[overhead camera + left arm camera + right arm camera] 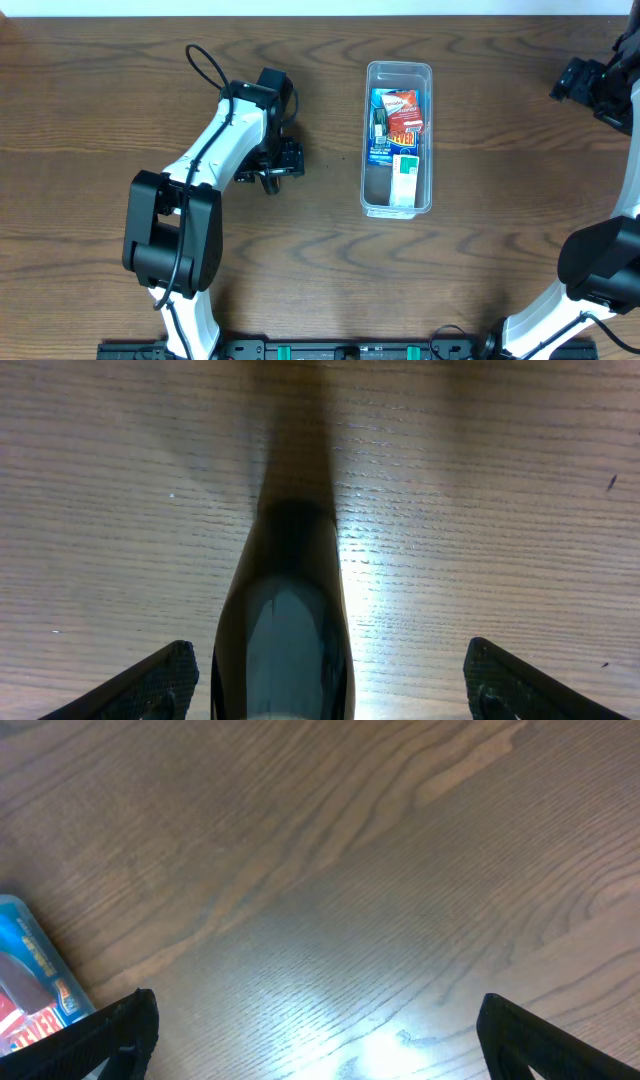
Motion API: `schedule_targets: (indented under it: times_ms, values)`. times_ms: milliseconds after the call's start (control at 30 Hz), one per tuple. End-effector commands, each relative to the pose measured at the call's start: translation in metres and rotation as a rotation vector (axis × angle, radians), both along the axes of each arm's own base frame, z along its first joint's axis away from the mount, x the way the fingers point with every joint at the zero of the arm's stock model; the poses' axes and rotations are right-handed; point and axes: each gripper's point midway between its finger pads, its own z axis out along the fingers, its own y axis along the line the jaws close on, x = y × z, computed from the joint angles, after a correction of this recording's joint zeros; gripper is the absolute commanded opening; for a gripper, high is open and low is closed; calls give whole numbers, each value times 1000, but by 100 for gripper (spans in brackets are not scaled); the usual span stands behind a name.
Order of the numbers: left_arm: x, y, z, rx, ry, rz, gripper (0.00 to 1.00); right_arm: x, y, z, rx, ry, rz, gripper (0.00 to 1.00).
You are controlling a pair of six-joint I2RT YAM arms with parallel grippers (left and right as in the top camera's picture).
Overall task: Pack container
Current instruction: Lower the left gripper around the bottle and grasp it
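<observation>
Brown wood-grain surface (480,250) carries everything in view. Left arm (215,145), white with black joints, reaches in from the near edge. Right arm (600,265) stands at the right side and runs up to the far right corner.

Container (398,205), clear plastic, lies lengthwise at centre right of the surface, well apart from both arms. Inside it: a blue printed pack (382,125), a red packet (406,118) overlapping the pack, and a white-and-green box (404,175) nearer the near end.

Left pincer (270,172) points down to the left of the container. In its wrist view the fingers (155,682) stand wide apart. A dark glossy shape (285,630) lies between them; its identity cannot be told.

Right pincer (318,1005) is spread wide over bare wood, gripping nothing.
</observation>
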Motion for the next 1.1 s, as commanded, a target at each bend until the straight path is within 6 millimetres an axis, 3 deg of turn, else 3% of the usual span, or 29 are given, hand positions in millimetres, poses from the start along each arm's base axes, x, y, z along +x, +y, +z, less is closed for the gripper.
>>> schedule_targets:
  times_ms: [0, 67, 900, 1067]
  values:
    - [-2, 6, -7, 25, 19, 0, 72, -1, -2, -1, -6, 7, 1, 99]
    - [-2, 8, -8, 36, 18, 0, 61, -1, -2, -1, -6, 7, 1, 99]
    - [4, 12, -9, 62, -7, 21, 61, -1, -2, -1, -6, 6, 1, 99]
    - [2, 12, -9, 65, 0, 40, 52, -1, -2, -1, -6, 7, 1, 99]
